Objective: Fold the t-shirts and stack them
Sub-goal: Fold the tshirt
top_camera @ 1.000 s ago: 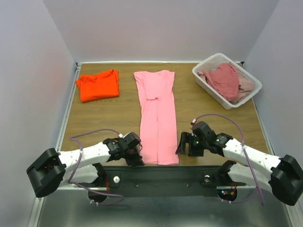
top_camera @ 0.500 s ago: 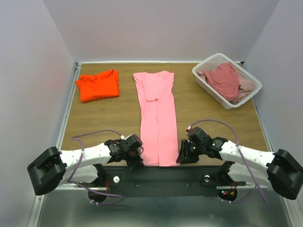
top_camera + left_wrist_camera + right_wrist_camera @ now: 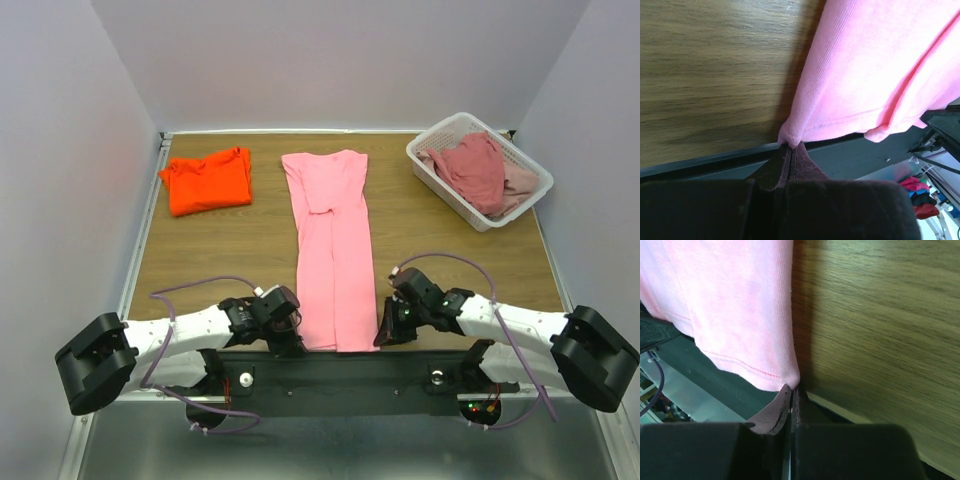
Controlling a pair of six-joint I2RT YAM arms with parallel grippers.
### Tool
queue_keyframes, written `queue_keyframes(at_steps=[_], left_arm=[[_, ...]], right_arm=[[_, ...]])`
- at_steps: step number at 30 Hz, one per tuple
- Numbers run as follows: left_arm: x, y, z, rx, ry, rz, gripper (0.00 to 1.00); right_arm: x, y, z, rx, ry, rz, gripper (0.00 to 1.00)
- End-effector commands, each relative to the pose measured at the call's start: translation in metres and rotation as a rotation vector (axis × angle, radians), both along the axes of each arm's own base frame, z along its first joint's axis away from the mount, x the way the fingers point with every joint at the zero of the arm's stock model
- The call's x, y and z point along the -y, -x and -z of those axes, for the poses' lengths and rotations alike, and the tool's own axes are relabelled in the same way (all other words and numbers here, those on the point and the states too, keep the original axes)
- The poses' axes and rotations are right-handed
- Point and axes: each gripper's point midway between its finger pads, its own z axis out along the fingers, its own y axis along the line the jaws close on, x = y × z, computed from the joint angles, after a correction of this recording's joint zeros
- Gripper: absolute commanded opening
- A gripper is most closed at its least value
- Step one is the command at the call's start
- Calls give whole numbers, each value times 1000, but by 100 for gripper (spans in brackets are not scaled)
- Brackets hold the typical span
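Top cam: pinching the near hem of the light pink t-shirt [image 3: 332, 240] at both corners, left pincer [image 3: 291, 341] clamped tight on one, right pincer [image 3: 384, 336] clamped tight on the other, shirt lying flat and stretching away from both. Sitting far ahead of the left pincer, folded orange t-shirt [image 3: 207, 180]; far ahead of the right one, white basket [image 3: 428, 163] holding a dusty rose shirt [image 3: 476, 168].

Left wrist cam: gripping a bunched hem corner right at the fingertips, wooden table [image 3: 710, 65] up-left.

Right wrist cam: same deal, squeezing the hem corner at the tips, fabric spreading up-left.

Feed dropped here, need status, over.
Left gripper shut on pink t-shirt near-left hem corner. Right gripper shut on near-right corner. Shirt lies flat, long strip. Orange t-shirt, basket well aside.
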Motion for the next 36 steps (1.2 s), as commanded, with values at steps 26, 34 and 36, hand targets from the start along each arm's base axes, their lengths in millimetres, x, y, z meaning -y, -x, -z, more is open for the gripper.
queue_keyframes(at_steps=[26,34,36], left_arm=[[25,-220,-109,505,-97,-162,0],[20,-279,-122,550,-132,-183,0],[17,-289,-114,539,-148,-185,0]], right_arm=[[-19,-214,-105,532,102,345,0],[-6,-268,-107,533,118,410,0],[-5,-280,-105,530,118,420,0]])
